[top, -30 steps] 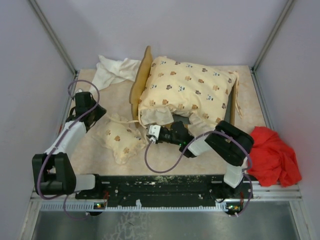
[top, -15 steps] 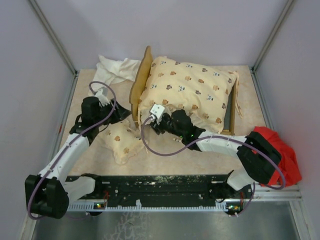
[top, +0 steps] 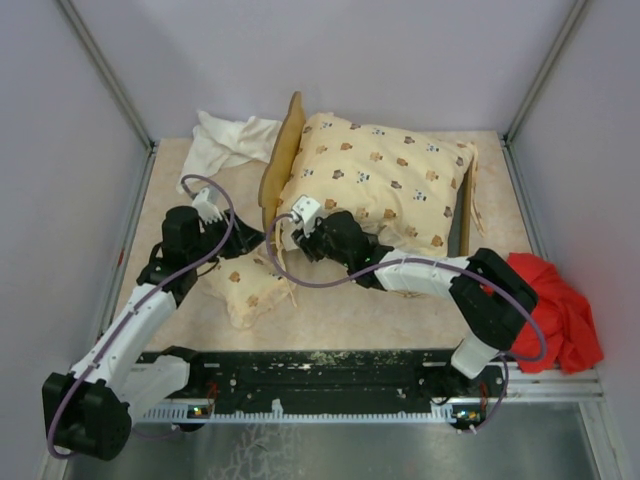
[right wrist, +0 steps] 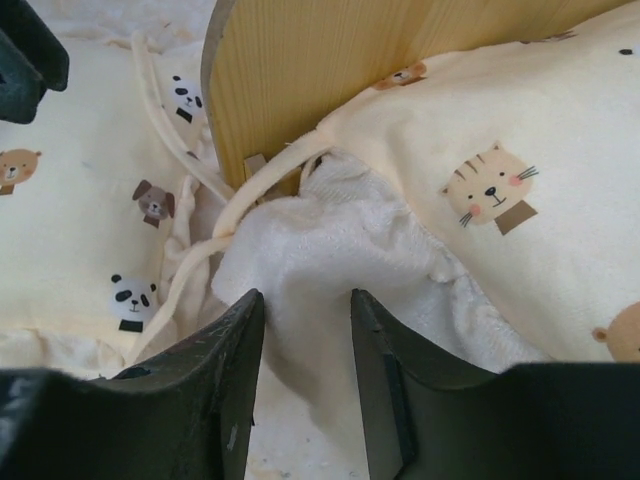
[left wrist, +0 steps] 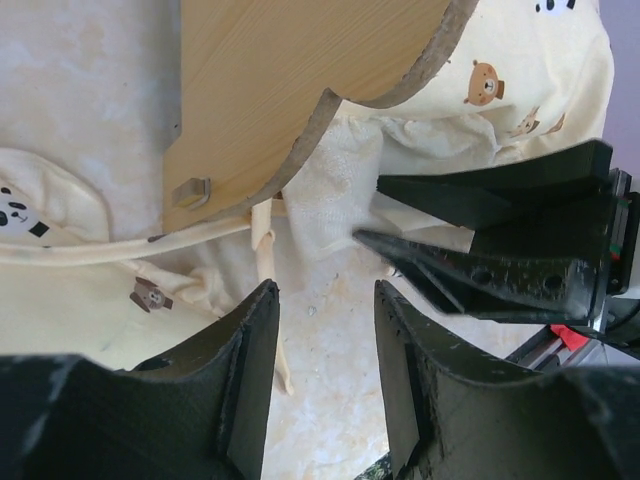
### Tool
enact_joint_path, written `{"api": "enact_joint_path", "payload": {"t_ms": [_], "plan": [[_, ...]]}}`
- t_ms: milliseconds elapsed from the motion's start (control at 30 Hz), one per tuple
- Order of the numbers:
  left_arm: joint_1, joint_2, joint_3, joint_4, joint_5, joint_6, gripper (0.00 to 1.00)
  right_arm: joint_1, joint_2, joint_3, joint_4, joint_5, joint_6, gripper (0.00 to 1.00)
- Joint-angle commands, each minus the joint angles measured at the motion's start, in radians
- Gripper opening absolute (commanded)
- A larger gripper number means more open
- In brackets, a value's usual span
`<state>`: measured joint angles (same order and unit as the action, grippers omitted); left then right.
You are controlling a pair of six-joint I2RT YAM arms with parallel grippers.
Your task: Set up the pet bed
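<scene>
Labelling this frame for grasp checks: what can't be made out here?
- Bed frame base: top external, the cushion covers it.
- Right gripper hold on the cushion's white underside: right wrist, fabric fills the gap between the fingers; pinched or not, unclear.
- Pillow: left wrist, cut off by the left edge.

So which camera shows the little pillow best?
Top external: nearly the whole small pillow shows there, lying beside the bed frame. The left wrist view catches only a strip of it; the right wrist view shows a patch with animal prints.
</scene>
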<state>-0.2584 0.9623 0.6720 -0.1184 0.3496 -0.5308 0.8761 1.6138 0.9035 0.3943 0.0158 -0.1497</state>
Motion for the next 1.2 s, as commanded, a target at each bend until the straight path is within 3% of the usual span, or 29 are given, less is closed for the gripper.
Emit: {"api": "enact_joint_path", "payload": {"t_ms": [0, 67, 300, 500, 600, 767, 800, 900, 1167], "plan": [[-0.002, -0.014, -0.010, 0.010, 0.020, -0.010, 0.48, 0.001, 0.000, 0.074, -0.003, 0.021, 0.063, 0.29], [-0.003, -0.021, -0.038, 0.035, 0.034, -0.025, 0.47, 0.000, -0.010, 0.072, -0.006, -0.004, 0.089, 0.00], [-0.010, 0.001, -0.075, 0.104, 0.077, -0.051, 0.47, 0.011, -0.068, 0.048, 0.069, -0.109, 0.302, 0.00], [-0.015, 0.030, -0.086, 0.151, 0.096, -0.074, 0.47, 0.028, -0.067, -0.080, 0.339, -0.046, 0.580, 0.00], [-0.018, 0.039, -0.094, 0.155, 0.098, -0.078, 0.47, 0.030, -0.047, -0.114, 0.413, -0.029, 0.617, 0.01], [-0.072, 0.031, -0.089, 0.158, 0.071, -0.071, 0.48, 0.031, -0.167, -0.103, 0.106, 0.098, 0.559, 0.39], [-0.092, 0.026, -0.087, 0.158, 0.053, -0.068, 0.47, 0.031, -0.209, -0.115, 0.047, 0.132, 0.551, 0.42], [-0.159, 0.024, -0.082, 0.172, -0.013, -0.070, 0.48, 0.031, -0.359, -0.154, -0.123, 0.248, 0.575, 0.45], [-0.295, 0.122, -0.020, 0.211, -0.101, -0.049, 0.55, 0.031, -0.568, -0.158, -0.620, 0.682, 0.933, 0.45]]}}
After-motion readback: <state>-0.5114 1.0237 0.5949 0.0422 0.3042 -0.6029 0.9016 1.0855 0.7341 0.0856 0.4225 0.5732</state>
